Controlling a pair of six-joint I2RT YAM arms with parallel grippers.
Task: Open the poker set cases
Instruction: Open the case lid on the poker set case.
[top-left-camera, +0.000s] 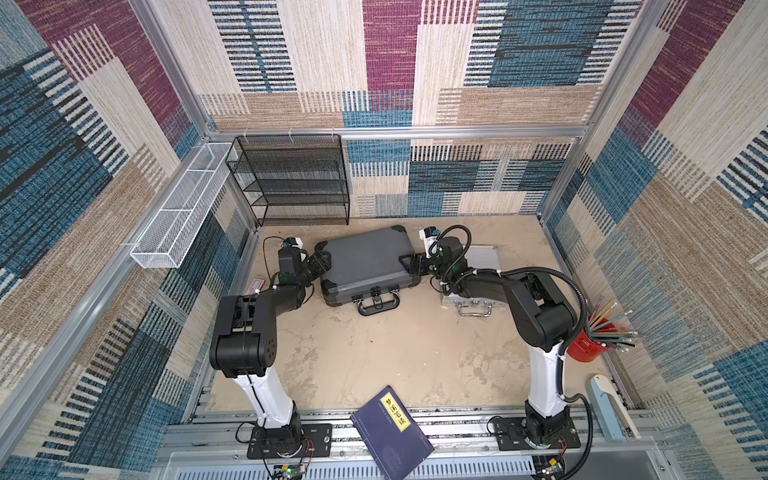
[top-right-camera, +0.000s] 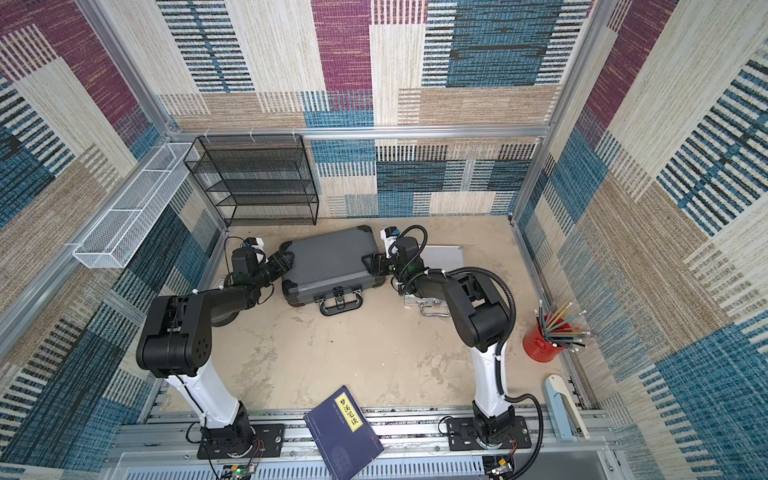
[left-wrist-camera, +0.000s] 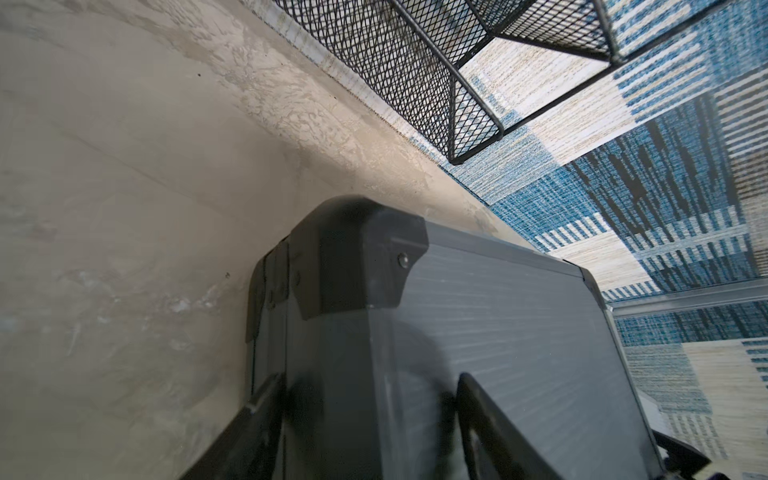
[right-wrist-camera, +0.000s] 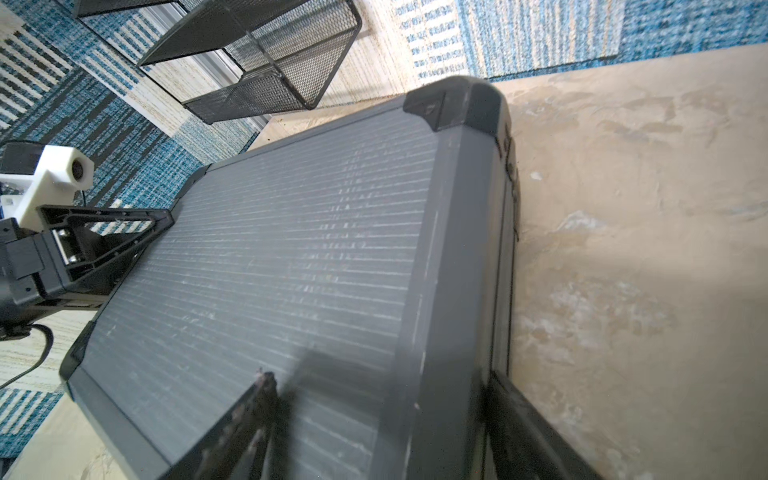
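The larger dark grey poker set case (top-left-camera: 365, 262) lies flat at the back middle with its lid down and its black handle (top-left-camera: 378, 305) facing the front. My left gripper (left-wrist-camera: 365, 380) is at the case's left edge, still open around the lid's edge, with one finger (left-wrist-camera: 478, 415) on top and the other at the side seam. My right gripper (right-wrist-camera: 380, 376) straddles the right edge, jaws partly shut, with one fingertip (right-wrist-camera: 264, 382) over the lid. The smaller ribbed silver case (top-left-camera: 484, 257) lies shut behind my right arm, partly hidden.
A black mesh shelf (top-left-camera: 291, 178) stands at the back left and a white wire basket (top-left-camera: 178, 208) hangs on the left wall. At the right are a red cup of pencils (top-left-camera: 586, 340) and a pale stapler (top-left-camera: 611, 411). A blue book (top-left-camera: 390, 432) lies over the front rail.
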